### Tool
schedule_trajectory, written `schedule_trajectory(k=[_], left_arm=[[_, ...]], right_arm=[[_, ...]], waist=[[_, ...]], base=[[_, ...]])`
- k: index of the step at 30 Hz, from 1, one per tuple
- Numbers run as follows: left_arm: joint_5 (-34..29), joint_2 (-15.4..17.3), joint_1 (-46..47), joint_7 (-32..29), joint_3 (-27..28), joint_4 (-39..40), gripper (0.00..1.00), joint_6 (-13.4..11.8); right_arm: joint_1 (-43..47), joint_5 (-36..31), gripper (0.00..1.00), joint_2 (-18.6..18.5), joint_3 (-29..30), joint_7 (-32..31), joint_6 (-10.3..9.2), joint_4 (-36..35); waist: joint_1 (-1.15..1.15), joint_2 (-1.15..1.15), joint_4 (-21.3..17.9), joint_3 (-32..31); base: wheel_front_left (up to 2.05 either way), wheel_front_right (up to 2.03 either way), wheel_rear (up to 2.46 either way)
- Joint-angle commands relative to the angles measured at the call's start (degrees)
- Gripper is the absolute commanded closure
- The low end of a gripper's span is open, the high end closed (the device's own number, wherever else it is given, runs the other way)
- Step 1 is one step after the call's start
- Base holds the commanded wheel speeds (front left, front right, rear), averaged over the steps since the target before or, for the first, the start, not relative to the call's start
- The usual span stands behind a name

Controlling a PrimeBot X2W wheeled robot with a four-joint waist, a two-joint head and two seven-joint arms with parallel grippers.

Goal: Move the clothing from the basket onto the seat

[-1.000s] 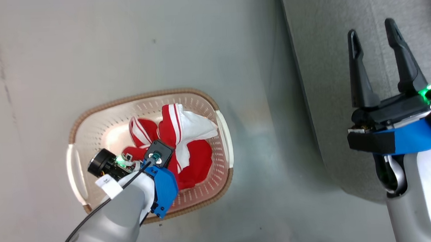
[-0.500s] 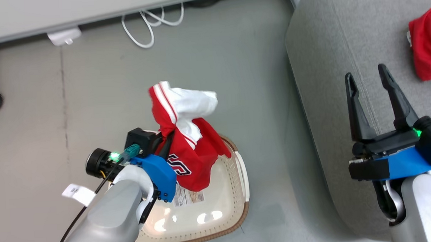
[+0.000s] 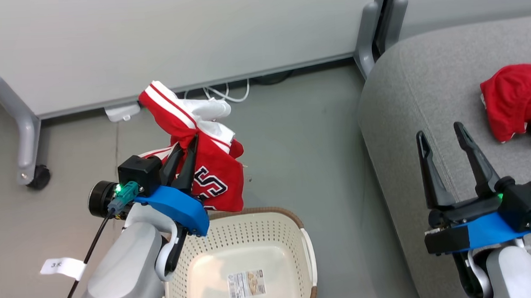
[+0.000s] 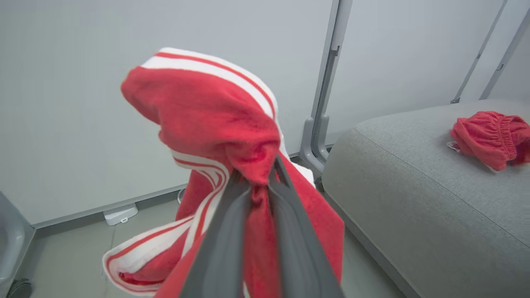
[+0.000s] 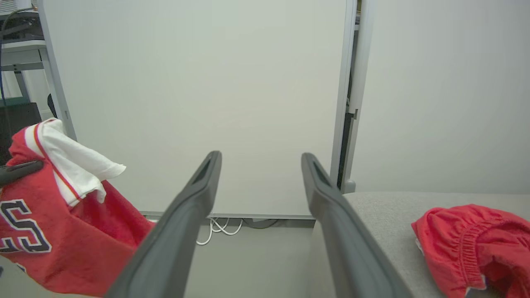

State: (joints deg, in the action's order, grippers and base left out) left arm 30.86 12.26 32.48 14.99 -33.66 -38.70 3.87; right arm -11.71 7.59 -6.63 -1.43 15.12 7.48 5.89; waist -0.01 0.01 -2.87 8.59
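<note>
My left gripper (image 3: 189, 143) is shut on the red jersey (image 3: 213, 178), which hangs in the air above the far rim of the cream basket (image 3: 291, 221). Black-and-white lettering shows on the jersey's front. In the left wrist view the jersey (image 4: 215, 124) bunches over my fingertips. The basket holds no cloth, and its sticker (image 3: 246, 284) shows on the bottom. The red shorts (image 3: 514, 100) lie on the grey seat (image 3: 424, 84) at the right. My right gripper (image 3: 439, 130) stands open over the seat's front edge, apart from the shorts (image 5: 472, 244).
A pale partition wall (image 3: 175, 36) with grey metal legs (image 3: 23, 132) and a caster stands behind. White cables (image 3: 227, 94) lie on the floor under it. Grey floor lies between the basket and the seat.
My left gripper has lifted the jersey out of the basket and raised it higher. The head view has tilted up, bringing the wall and the shorts on the seat into view.
</note>
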Motion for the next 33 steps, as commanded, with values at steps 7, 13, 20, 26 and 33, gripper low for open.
schedule_trajectory(k=[7,13,20,26,33], left_arm=[[-4.0,-1.8,-2.6,0.3,4.4,6.4,1.0,1.6],[-5.8,-3.0,-2.9,0.3,4.4,10.3,1.0,2.7],[-5.7,-3.9,-2.8,0.1,1.9,13.0,1.0,3.2],[-4.9,-4.4,-3.3,-1.3,-0.8,15.7,1.0,3.4],[-5.0,-4.6,-4.0,-2.2,-2.5,18.5,1.0,3.2]], right_arm=[[3.6,-0.5,0.0,1.2,0.3,0.0,0.03,0.6],[5.4,-0.3,0.0,2.0,0.5,0.1,0.03,0.8],[6.6,-0.1,0.0,2.7,0.6,0.1,0.03,0.8],[7.1,-0.1,0.0,3.0,0.9,0.0,0.03,0.7],[7.1,0.1,0.0,3.1,0.6,0.0,0.03,0.7]], waist=[[0.01,-0.01,0.6,-5.0],[0.01,-0.01,1.3,-7.2],[0.01,-0.01,2.2,-8.1],[0.01,-0.01,2.9,-8.0],[0.01,-0.01,3.2,-7.9]], base=[[0.0,0.0,0.0],[0.0,0.0,0.0],[0.0,0.0,0.0],[0.0,0.0,0.0],[0.0,0.0,0.0]])
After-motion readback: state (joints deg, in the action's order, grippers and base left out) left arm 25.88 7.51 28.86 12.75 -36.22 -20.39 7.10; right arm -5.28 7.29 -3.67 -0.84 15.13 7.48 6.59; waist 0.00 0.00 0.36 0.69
